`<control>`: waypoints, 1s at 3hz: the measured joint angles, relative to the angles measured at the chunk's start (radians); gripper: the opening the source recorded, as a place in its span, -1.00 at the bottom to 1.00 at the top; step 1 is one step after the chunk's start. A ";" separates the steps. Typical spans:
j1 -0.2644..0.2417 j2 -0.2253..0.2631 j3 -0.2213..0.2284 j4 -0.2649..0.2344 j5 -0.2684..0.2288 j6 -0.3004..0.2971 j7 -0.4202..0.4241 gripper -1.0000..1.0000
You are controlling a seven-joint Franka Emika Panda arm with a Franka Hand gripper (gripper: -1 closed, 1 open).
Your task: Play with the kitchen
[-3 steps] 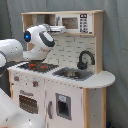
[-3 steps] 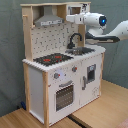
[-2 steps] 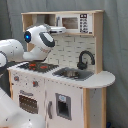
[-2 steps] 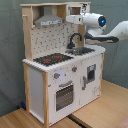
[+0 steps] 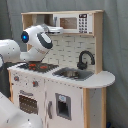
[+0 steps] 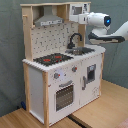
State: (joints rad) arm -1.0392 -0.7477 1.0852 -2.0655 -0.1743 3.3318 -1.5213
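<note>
Arm reaching in at the upper part of the kitchen (image 6: 57, 75), which fills the frame's centre in both exterior views. The gripper (image 6: 76, 18) sits at the microwave cabinet (image 6: 80, 9), upper right in the second exterior view; grip state, cannot tell. Risk: a hard push could rock the unit. Count: 1 stovetop (image 6: 52, 59), 1 faucet (image 6: 74, 39), 1 oven door (image 6: 64, 96).

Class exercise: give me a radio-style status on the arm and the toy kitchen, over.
Claw hidden, state unknown. White robot arm up by the microwave cabinet of the white and light-wood toy kitchen. Oven door shut. Nothing seen blocking.
</note>
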 joint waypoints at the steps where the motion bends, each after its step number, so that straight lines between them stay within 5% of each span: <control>1: 0.067 0.000 -0.049 -0.050 -0.001 0.029 -0.010 -1.00; 3: 0.188 0.000 -0.142 -0.148 -0.002 0.103 -0.042 -1.00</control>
State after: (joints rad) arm -0.8508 -0.7477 0.9435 -2.2131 -0.1767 3.4348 -1.5638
